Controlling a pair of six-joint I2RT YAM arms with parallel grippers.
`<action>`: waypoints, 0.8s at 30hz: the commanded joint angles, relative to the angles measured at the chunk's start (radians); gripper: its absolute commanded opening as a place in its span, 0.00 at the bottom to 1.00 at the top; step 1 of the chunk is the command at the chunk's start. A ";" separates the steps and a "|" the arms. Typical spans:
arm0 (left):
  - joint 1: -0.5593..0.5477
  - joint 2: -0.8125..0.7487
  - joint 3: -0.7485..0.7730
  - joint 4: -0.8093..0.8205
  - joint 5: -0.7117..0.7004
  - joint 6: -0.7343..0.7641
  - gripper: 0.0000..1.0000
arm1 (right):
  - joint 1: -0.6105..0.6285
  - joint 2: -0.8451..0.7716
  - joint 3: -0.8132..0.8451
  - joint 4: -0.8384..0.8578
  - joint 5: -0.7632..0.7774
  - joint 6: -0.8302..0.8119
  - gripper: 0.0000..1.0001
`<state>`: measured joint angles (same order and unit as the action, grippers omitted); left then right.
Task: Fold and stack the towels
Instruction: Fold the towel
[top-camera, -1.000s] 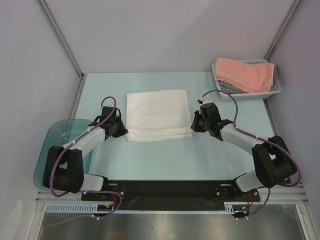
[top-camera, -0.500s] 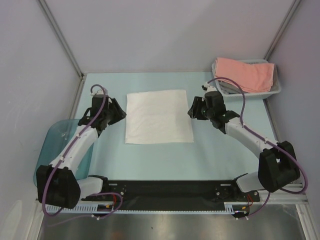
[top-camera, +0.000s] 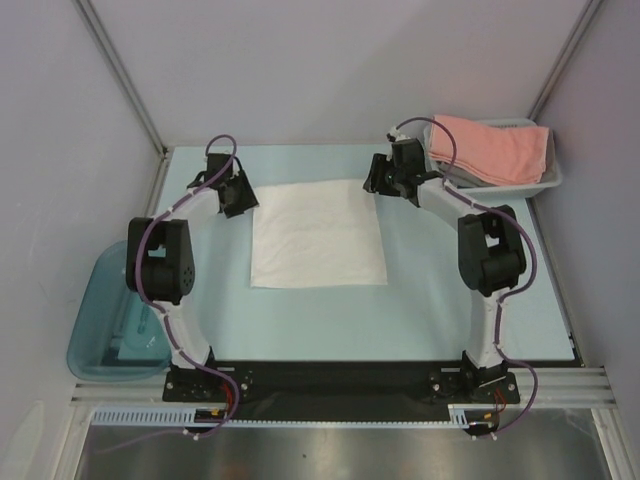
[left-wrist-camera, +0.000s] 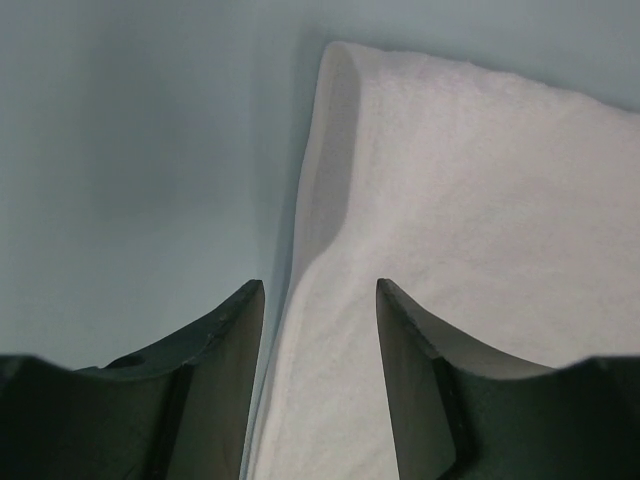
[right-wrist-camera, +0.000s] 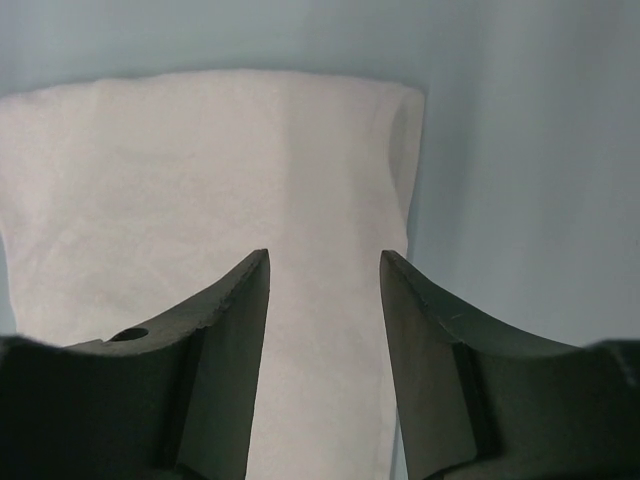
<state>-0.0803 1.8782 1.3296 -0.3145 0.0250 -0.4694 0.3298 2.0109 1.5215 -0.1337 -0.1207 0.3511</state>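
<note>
White terry towel (top-camera: 318, 235) flat on blue surface (top-camera: 430, 290), far corners just ahead of open left hand (left-wrist-camera: 320, 283) and right hand (right-wrist-camera: 325, 253)

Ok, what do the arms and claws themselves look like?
The left arm and right arm each have white links between chunky black joint housings, with a purple cable looping alongside. The left claw and right claw each have two dark matte fingers, curved and tapering to blunt tips. No markings are legible.

White towel (top-camera: 318, 235) lies flat, centred; pink towel (top-camera: 492, 145), apparently folded, far right.
</note>
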 joint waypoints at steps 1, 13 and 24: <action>0.017 0.056 0.108 0.034 0.044 0.035 0.54 | -0.018 0.081 0.141 -0.023 -0.025 -0.041 0.54; 0.031 0.223 0.267 0.069 0.130 0.023 0.50 | -0.051 0.268 0.362 -0.084 -0.043 -0.055 0.54; 0.036 0.274 0.293 0.094 0.167 -0.008 0.42 | -0.052 0.270 0.310 -0.060 -0.069 -0.015 0.53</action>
<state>-0.0555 2.1483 1.5787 -0.2600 0.1627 -0.4664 0.2768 2.2837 1.8507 -0.2188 -0.1680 0.3210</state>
